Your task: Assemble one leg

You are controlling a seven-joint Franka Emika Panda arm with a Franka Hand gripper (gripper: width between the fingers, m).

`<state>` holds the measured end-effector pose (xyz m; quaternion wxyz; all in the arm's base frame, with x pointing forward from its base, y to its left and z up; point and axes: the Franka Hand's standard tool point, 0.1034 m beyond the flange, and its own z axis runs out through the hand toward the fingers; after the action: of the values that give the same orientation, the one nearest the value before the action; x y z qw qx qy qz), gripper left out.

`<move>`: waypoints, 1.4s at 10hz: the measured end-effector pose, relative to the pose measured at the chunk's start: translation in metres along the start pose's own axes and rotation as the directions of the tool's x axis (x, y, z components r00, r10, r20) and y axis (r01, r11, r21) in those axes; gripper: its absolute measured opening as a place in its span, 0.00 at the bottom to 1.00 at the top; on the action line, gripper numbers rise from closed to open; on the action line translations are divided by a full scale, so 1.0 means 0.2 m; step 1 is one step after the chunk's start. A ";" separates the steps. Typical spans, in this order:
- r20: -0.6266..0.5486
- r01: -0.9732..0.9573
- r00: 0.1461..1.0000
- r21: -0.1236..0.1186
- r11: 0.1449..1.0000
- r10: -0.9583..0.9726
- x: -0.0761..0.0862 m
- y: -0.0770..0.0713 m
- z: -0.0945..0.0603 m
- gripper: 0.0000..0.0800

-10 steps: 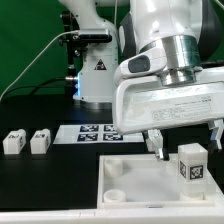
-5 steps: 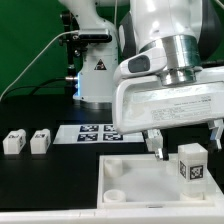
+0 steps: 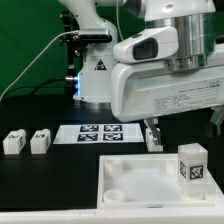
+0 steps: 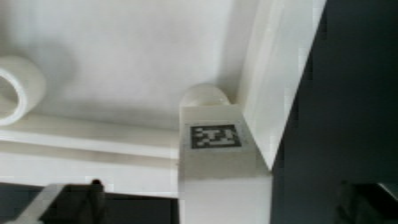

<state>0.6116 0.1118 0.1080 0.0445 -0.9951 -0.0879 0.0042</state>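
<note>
One leg (image 3: pixel 193 164), a small white post with a black-and-white tag, stands upright at the corner of the white tray (image 3: pixel 140 172) on the exterior view's right. My gripper (image 3: pixel 187 130) hangs open just above it, one finger (image 3: pixel 153 136) on each side, touching nothing. In the wrist view the leg (image 4: pixel 222 150) stands between the two dark fingertips (image 4: pixel 68 205), and the gripper (image 4: pixel 228 203) is open around it with gaps on both sides. Two more legs (image 3: pixel 14 142) (image 3: pixel 40 141) lie on the black table at the exterior view's left.
The marker board (image 3: pixel 95 132) lies behind the tray. A round socket (image 3: pixel 116 195) shows at the tray's near corner, and another shows in the wrist view (image 4: pixel 15 85). The arm's base (image 3: pixel 95 70) stands at the back with a cable.
The gripper has risen straight up from around the leg. The leg stays standing in the same spot on the tray's corner.
</note>
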 end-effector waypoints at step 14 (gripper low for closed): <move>0.077 -0.041 0.996 0.009 0.999 0.040 0.11 0.00 0.17 0.37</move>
<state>0.6323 0.1192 0.0748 0.0462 -0.9956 -0.0693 0.0436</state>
